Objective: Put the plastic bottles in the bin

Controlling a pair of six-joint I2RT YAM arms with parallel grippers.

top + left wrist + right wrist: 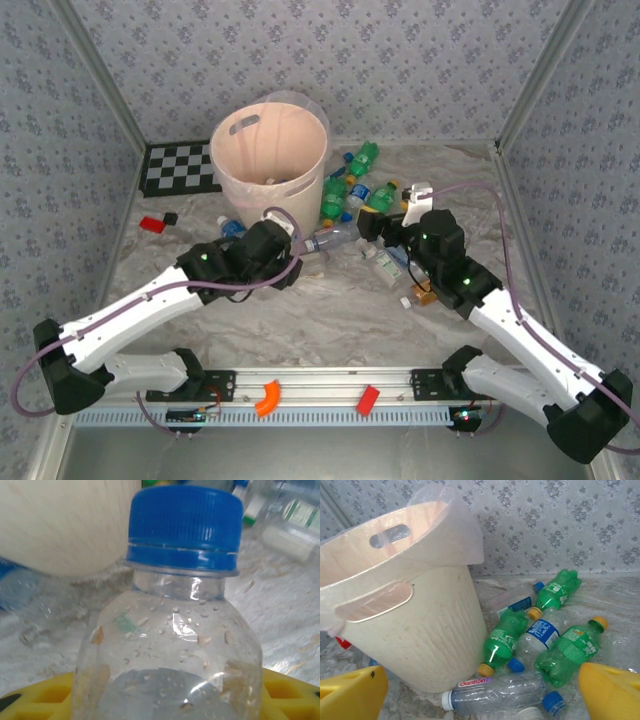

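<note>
Three green bottles (pixel 505 637), one bin (pixel 420 645)

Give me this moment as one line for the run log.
left gripper: shut on clear blue-capped bottle | right gripper: open, facing loose bottles beside bin | held bottle not yet in bin

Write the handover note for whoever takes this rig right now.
Left gripper: shut on a clear blue-capped bottle, low in front of the bin, not yet over it.
Right gripper: open, empty, facing the bottle pile right of the bin.
Done: one bottle picked up; the bin's contents are hard to tell.
Left: drop the held one in, then clear the pile and the lone bottle at the bin's left front.
</note>
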